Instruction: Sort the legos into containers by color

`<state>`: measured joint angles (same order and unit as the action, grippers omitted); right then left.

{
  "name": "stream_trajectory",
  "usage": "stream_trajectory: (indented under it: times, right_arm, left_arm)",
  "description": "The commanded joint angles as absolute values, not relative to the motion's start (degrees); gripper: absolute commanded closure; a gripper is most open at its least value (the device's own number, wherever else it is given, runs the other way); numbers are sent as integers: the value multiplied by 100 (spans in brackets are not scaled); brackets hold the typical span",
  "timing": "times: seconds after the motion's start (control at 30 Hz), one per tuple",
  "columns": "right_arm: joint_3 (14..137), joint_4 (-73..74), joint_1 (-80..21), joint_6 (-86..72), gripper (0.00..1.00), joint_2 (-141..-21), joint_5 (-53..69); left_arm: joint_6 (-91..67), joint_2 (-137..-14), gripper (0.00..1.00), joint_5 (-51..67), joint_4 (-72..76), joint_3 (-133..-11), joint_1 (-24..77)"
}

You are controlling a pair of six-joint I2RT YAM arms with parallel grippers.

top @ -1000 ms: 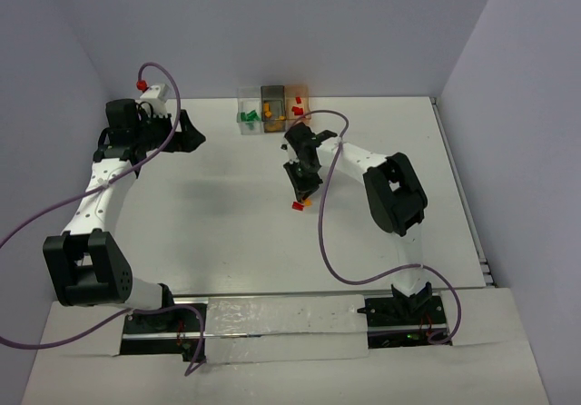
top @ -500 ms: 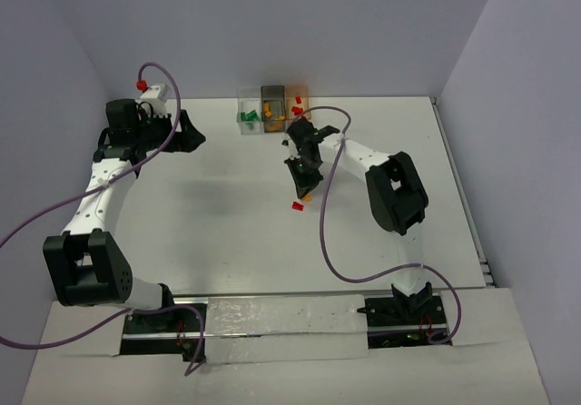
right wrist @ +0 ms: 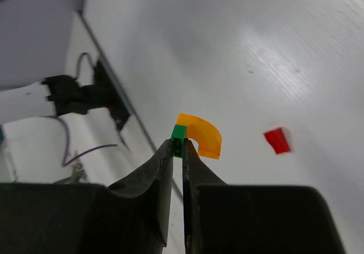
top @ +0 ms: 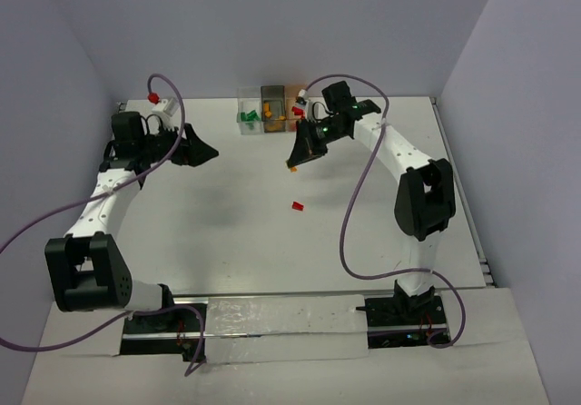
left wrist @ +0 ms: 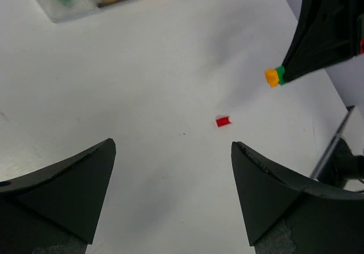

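Note:
My right gripper [right wrist: 177, 147] is shut on a small green lego [right wrist: 178, 132] with a curved orange piece [right wrist: 200, 135] stuck to it. It hangs above the table just in front of the containers [top: 270, 108], and shows in the top view [top: 295, 164] and the left wrist view [left wrist: 274, 76]. One red lego [top: 297, 206] lies loose on the table; it also shows in the left wrist view [left wrist: 223, 121] and the right wrist view [right wrist: 277, 140]. The clear box [top: 247, 117] holds green bricks, the dark box [top: 272, 107] orange ones, the orange-tinted box [top: 298, 105] red ones. My left gripper [left wrist: 173, 180] is open and empty at the left.
The side and back walls enclose the table [top: 218, 232]. Purple cables [top: 354, 214] loop from both arms. The left arm's white mount with a red cap [top: 154, 96] stands at the far left.
My right gripper has risen from the table near the red lego and swung back toward the containers, carrying the green and orange pieces. The left arm shifted slightly right.

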<state>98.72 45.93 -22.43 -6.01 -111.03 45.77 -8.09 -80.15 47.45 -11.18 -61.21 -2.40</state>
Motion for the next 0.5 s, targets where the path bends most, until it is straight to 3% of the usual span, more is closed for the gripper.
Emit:
stream_trajectory:
  times: [0.0,0.07,0.23,0.33,0.37,0.47]
  right_arm:
    - [9823,3534,-2129,-1273,100,-10772,6644]
    - [9682,3217,-2136,-1721,100,-10742,7030]
    - [8293,-1134,-2142,-5377,100,-10421,7891]
    - [7633,-5645,-2136,-9061,100,-10596,7980]
    - [7560,-6438,-2136,-9701,100,-10718,7980]
    - [7506,-6192,-2136,-9582,100,-10724,7963]
  left_arm:
    - [-943,-7478,9,5666,-174,-5707,-36]
    - [-826,-7416,11,5820,-153,-5654,192]
    - [-1156,-7439,17,5997,468,-5502,691]
    - [-1408,-7532,20,5983,816,-5490,969]
    - [-1484,-7573,20,5965,942,-5490,1079]
    - [-1599,-7708,22,5968,1238,-5528,1309]
